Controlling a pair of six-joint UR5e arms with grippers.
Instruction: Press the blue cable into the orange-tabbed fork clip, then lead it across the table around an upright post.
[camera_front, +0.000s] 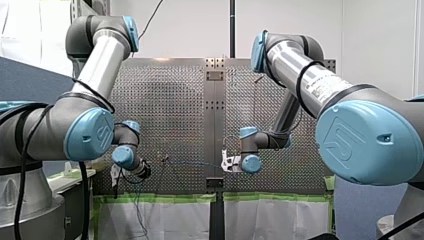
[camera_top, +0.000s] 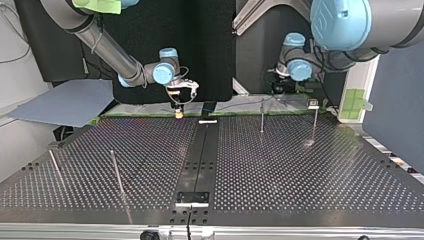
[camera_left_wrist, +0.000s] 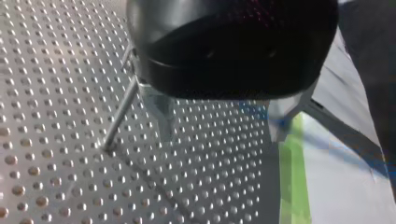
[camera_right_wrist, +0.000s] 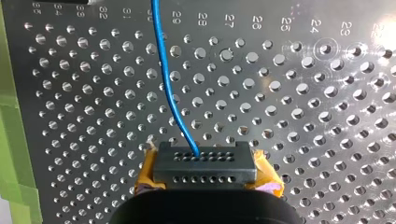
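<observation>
My left arm bends at the elbow, with my left gripper low at the near left, its metal fingers spread apart. My right arm reaches down to centre, where my right gripper, yellow-padded, clamps the blue cable.

Upright posts — on perforated table

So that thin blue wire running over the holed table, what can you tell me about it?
The blue cable is thin, smooth and round, like plastic-coated wire. In the right wrist view it curves gently over the perforated table and ends in the right tool, pinched at the black block between its yellow pads. In the front view it stretches as a nearly level line from that tool toward the left arm's side; where its far end sits is too small to tell.
</observation>
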